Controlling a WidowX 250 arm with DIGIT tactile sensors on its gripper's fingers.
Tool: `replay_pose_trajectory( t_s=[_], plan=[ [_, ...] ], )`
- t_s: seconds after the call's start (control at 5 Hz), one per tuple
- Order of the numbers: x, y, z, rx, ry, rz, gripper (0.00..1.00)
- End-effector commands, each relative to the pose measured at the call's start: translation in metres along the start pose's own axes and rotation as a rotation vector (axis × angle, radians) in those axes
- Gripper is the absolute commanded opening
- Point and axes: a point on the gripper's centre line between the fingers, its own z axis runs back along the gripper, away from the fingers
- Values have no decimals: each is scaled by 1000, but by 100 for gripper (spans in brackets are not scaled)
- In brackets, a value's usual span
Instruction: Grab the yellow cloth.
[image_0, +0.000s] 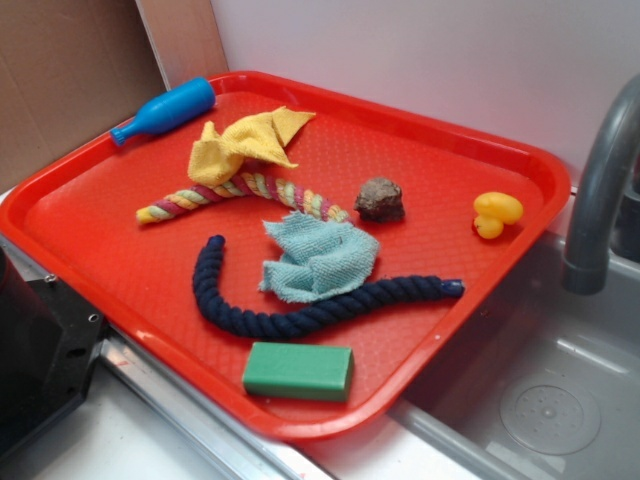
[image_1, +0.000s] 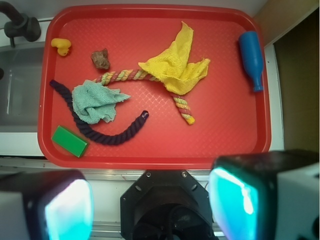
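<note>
The yellow cloth (image_0: 245, 145) is a crumpled mustard rag with pointed corners, lying at the back of the red tray (image_0: 100, 250) over the middle of a striped rope. In the wrist view the yellow cloth (image_1: 176, 67) lies right of the tray's (image_1: 240, 135) middle. My gripper (image_1: 150, 202) is open and empty, high above the tray's near edge, over the robot base. Its two fingers (image_1: 67, 210) with cyan pads stand wide apart. In the exterior view the gripper is out of frame.
On the tray lie a light blue rag (image_0: 318, 255), a dark blue rope (image_0: 300, 310), a striped rope (image_0: 240, 190), a green block (image_0: 298, 370), a brown rock (image_0: 380, 198), a yellow duck (image_0: 495, 213) and a blue bottle (image_0: 165, 108). A sink with a grey faucet (image_0: 600, 190) is at right.
</note>
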Motion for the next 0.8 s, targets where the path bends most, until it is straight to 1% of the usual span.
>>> replay_pose_trajectory(
  t_s=[0.0, 0.2, 0.4, 0.6],
  plan=[
    [0, 0, 0, 0, 0, 0, 100],
    [44, 52, -54, 41, 27, 248, 100],
    [79, 64, -98, 71, -74, 493, 100],
    [119, 85, -137, 97, -88, 741, 100]
  ],
)
